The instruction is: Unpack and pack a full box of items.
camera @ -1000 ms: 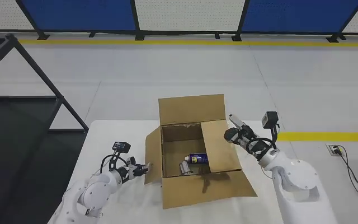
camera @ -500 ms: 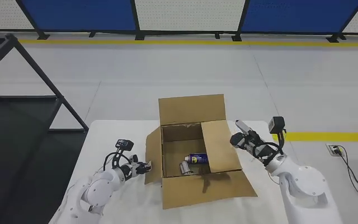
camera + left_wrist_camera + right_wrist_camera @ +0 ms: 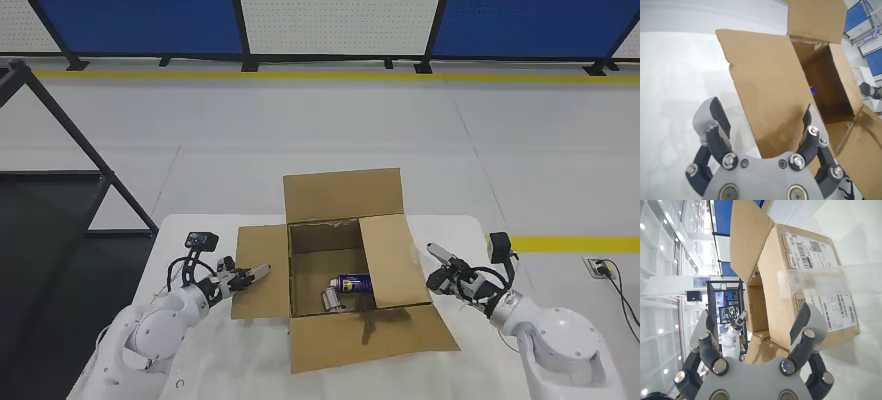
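Observation:
An open cardboard box (image 3: 322, 238) stands mid-table. Its bottom holds a blue can (image 3: 352, 284) and a small grey item (image 3: 330, 298). The blue can (image 3: 812, 90) peeks out behind the left flap (image 3: 762, 91). That left flap (image 3: 262, 285) lies folded outward, and my left gripper (image 3: 255, 271) is open at its outer edge. In the left wrist view the flap's edge runs between the open fingers of the left gripper (image 3: 762, 117). My right gripper (image 3: 437, 258) is open, just clear of the inward-folded right flap (image 3: 393, 260). The right gripper (image 3: 755, 323) faces the box's labelled side wall.
The back flap (image 3: 343, 193) stands up and the front flap (image 3: 370, 340) hangs toward me. The white table (image 3: 215, 245) has free room on both sides of the box. A black frame (image 3: 70, 140) stands off the table's left.
The left flap has swung outward as my left gripper rose. My right gripper has backed off to the right, away from the right flap.

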You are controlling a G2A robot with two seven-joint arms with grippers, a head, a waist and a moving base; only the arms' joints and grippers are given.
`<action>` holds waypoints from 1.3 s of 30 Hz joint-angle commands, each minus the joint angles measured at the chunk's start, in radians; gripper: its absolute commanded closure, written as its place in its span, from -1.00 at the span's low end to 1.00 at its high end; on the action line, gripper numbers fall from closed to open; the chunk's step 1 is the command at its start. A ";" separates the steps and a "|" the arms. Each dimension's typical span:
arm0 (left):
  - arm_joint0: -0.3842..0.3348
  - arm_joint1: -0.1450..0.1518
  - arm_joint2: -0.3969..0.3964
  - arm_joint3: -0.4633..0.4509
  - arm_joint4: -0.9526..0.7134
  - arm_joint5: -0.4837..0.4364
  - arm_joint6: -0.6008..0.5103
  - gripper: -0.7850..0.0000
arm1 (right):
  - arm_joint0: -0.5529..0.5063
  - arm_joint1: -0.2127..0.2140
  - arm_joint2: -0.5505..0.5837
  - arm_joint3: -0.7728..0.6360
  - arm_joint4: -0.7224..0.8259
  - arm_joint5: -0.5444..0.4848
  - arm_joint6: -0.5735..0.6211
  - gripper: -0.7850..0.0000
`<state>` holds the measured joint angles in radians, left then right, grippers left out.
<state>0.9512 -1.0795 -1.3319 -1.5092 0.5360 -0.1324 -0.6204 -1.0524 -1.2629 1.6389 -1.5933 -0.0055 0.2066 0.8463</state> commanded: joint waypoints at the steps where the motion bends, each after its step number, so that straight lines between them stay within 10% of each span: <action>1: 0.009 0.001 -0.015 -0.016 -0.023 0.001 0.008 -1.00 | 0.006 0.003 -0.001 0.018 -0.006 0.006 -0.007 -1.00; 23: 0.069 -0.016 -0.101 -0.085 -0.233 0.050 0.288 -1.00 | 0.046 0.024 -0.092 0.085 0.113 -0.135 0.129 -1.00; 39: 0.176 0.005 -0.255 -0.320 -0.281 -0.161 0.230 -1.00 | 0.024 0.036 -0.057 0.050 0.202 -0.162 -0.022 -1.00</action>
<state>1.1243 -1.0766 -1.5813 -1.8159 0.2761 -0.2828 -0.3605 -1.0285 -1.2268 1.5820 -1.5434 0.1883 0.0540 0.8255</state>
